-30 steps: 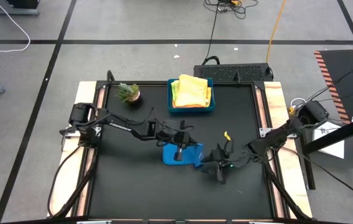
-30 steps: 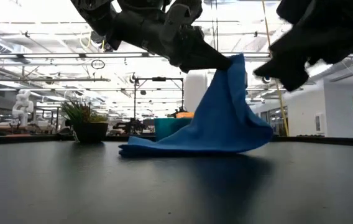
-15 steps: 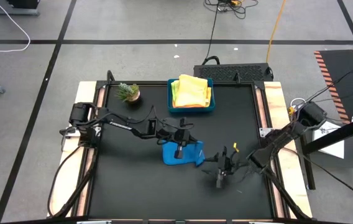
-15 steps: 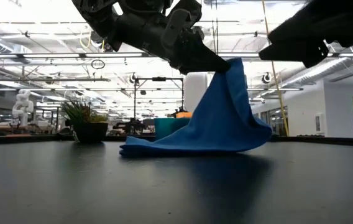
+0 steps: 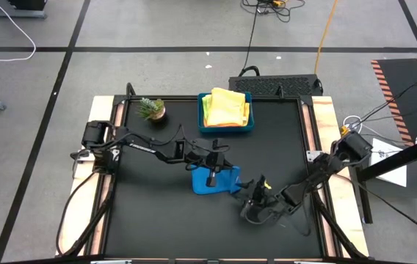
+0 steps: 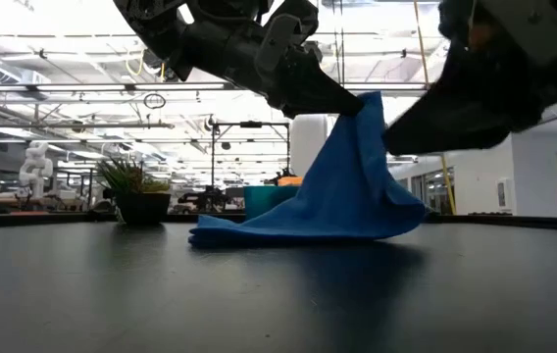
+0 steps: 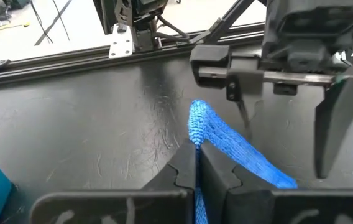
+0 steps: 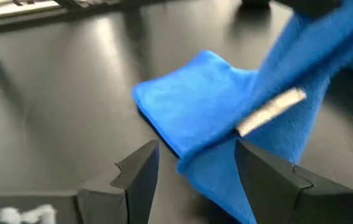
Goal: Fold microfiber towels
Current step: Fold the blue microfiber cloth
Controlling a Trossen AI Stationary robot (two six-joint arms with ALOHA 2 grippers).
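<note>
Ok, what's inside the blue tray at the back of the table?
The blue tray holds a yellow towel on top, with an orange towel edge showing beneath. Anything lower in the pile is covered.

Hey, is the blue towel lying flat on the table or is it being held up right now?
Held up: the left claw is shut on one corner of the blue towel, which rises to a peak while its lower part rests on the table.

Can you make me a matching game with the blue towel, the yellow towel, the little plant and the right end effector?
Things:
1. blue towel
2. yellow towel
3. plant
4. right end effector

States:
A. open, close to a lower edge of the cloth
B. lying in the blue tray
C. pinched and lifted by the left end effector
D. standing near the table's far left corner

Pairs: 1-C, 2-B, 3-D, 4-A
</note>
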